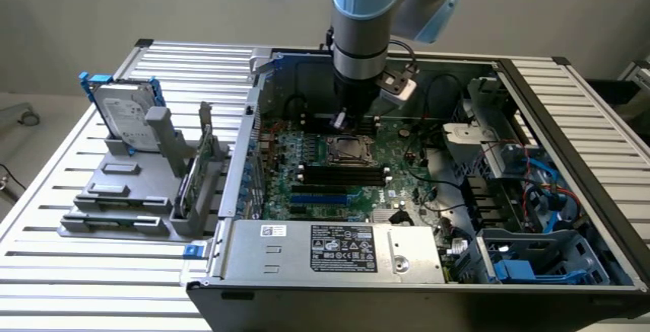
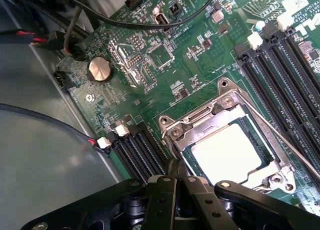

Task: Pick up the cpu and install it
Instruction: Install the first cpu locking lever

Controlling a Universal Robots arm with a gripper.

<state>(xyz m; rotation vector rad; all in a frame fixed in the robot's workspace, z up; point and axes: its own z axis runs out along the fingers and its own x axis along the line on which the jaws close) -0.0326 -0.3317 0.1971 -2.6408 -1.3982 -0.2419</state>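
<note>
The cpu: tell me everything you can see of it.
The cpu is a small flat square chip with a pale, shiny metal top. It lies flat inside the metal-framed socket on the green motherboard, with the frame around it. The gripper hangs beside the socket's edge, holding nothing.

Robotics lab or test workshop: opened desktop computer case (image 1: 568,157) with green motherboard (image 2: 165,64) on slatted aluminium workbench (image 1: 61,218), grey parts fixture (image 1: 127,195) holding hard drive (image 1: 127,111), industrial robot arm (image 1: 364,20) overhead, plain wall behind.
</note>
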